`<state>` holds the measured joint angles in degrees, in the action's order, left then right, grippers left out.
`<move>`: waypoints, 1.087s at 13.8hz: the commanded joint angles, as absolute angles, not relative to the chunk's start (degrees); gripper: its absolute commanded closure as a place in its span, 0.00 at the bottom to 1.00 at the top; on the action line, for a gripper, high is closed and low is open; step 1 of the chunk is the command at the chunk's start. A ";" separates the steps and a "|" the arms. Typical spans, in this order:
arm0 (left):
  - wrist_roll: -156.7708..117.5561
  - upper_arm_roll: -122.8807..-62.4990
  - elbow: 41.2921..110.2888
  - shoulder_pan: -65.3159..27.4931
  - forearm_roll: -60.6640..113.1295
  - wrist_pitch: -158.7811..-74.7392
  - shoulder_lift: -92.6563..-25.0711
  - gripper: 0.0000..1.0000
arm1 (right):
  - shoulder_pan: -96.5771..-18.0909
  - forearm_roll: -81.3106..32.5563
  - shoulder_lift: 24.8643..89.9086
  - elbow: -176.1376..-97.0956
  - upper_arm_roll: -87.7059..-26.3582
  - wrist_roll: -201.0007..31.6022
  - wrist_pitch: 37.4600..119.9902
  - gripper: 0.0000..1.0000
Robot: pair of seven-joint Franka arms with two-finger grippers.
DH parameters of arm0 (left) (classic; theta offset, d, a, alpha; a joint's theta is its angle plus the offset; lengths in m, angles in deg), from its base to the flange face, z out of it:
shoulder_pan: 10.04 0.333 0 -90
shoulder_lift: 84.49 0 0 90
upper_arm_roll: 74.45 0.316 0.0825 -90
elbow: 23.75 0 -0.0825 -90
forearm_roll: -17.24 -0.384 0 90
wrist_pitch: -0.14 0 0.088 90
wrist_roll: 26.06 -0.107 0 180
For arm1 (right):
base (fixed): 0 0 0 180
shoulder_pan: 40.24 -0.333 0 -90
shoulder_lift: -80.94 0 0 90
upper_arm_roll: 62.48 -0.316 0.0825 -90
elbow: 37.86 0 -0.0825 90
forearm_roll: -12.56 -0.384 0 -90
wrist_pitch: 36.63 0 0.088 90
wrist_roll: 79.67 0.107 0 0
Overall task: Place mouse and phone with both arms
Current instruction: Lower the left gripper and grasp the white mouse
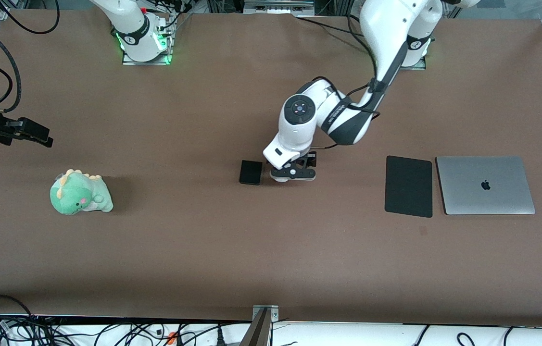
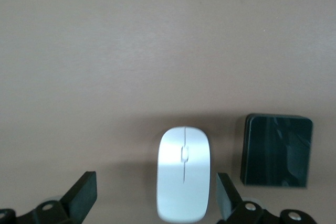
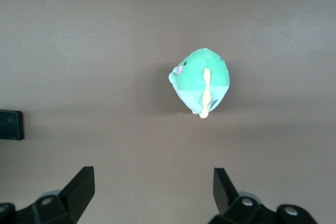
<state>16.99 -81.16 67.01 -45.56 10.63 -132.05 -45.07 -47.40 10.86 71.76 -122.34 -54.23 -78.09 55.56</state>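
Observation:
The white mouse point(image 2: 184, 179) lies on the brown table below the open fingers of my left gripper point(image 2: 156, 196), closer to one finger point(image 2: 227, 195); nothing is gripped. In the front view the left gripper point(image 1: 295, 174) hangs low over the mouse point(image 1: 279, 179), which mostly hides under it. The black phone point(image 1: 250, 172) lies flat right beside the mouse, toward the right arm's end, and shows in the left wrist view point(image 2: 276, 150). My right gripper point(image 1: 30, 133) is open and empty, up over the table at the right arm's end; it also shows in the right wrist view point(image 3: 152, 190).
A green plush dinosaur point(image 1: 80, 193) sits toward the right arm's end and shows in the right wrist view point(image 3: 202, 80). A flat black mouse pad point(image 1: 409, 186) and a closed silver laptop point(image 1: 485, 185) lie side by side toward the left arm's end.

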 commanded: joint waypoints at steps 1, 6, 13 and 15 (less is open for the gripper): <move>18.77 -80.43 66.34 -47.47 7.75 -134.16 -42.65 0.00 | -47.35 11.33 72.33 -121.62 -54.40 -78.44 54.34 0.00; 20.70 -80.34 66.87 -48.88 6.00 -135.29 -40.46 0.00 | -47.27 11.15 72.33 -121.70 -54.40 -78.44 54.34 0.00; 23.42 -80.43 66.96 -50.11 5.29 -137.15 -38.78 0.42 | -47.27 11.15 72.24 -121.62 -54.48 -78.52 54.34 0.00; 23.51 -80.34 66.96 -50.38 5.29 -136.62 -39.04 0.67 | -47.35 11.15 72.24 -121.71 -54.66 -78.52 54.33 0.00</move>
